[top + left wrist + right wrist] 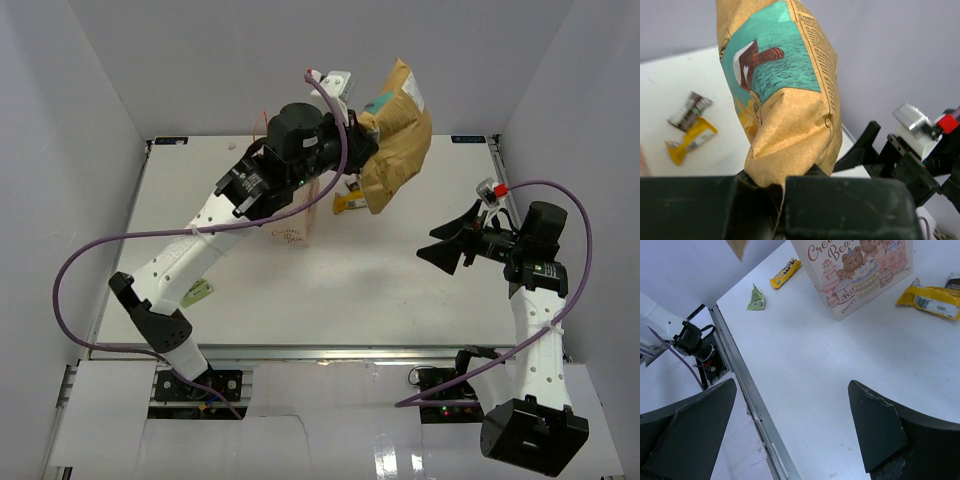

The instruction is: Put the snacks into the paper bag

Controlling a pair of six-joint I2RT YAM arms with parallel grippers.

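High over the far side of the surface, the left hand (347, 140) was clamped shut on one crumpled end of the large tan chip bag (398, 125). The chip bag hung in the air to the right of the upright cream paper bag (295, 232), not above its mouth. To do this well, the chip bag would probably need carrying back over the opening, turning so its narrow end led, and lowering well inside before release, since so light a paper bag looked easy to tip. The left arm reached diagonally forward across the paper bag with its wrist raised. The right arm was folded at the right side, and the right hand (790, 412) was spread wide, empty, and aimed toward the middle. A yellow wrapper (350, 201) lay just beside the paper bag, and a green pouch (197, 292) lay well apart at the near left.
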